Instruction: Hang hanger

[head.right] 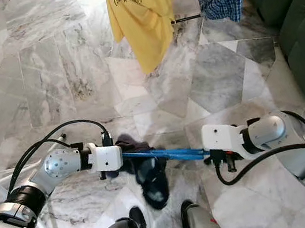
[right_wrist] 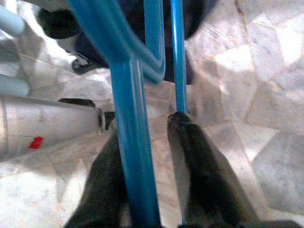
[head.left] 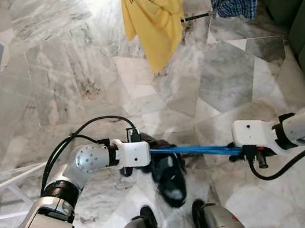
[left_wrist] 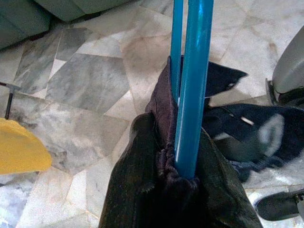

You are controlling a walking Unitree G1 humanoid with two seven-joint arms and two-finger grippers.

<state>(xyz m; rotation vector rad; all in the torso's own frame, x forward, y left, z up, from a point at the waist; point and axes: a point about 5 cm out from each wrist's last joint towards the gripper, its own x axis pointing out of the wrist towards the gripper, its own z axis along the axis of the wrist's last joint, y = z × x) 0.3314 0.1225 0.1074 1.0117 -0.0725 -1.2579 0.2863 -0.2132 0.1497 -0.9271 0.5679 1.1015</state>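
Blue hanger (head.left: 197, 151) held level just above the robot's feet, dark garment (head.left: 169, 177) draped on it | left gripper (head.left: 147, 154) clamped on one end, right gripper (head.left: 237, 149) open around the other, arms spread | risk: garment slides off if hanger tilts | yellow shirt (head.left: 153, 14) hangs well beyond hanger

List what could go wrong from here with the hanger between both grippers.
1. The dark garment droops off the blue hanger near the left gripper; it may slide off to the floor.
2. The right gripper is open around the hanger, so the hanger could twist or slip.
3. The hanging cloth dangles close above the robot's feet; walking toward the yellow shirt might snag it.
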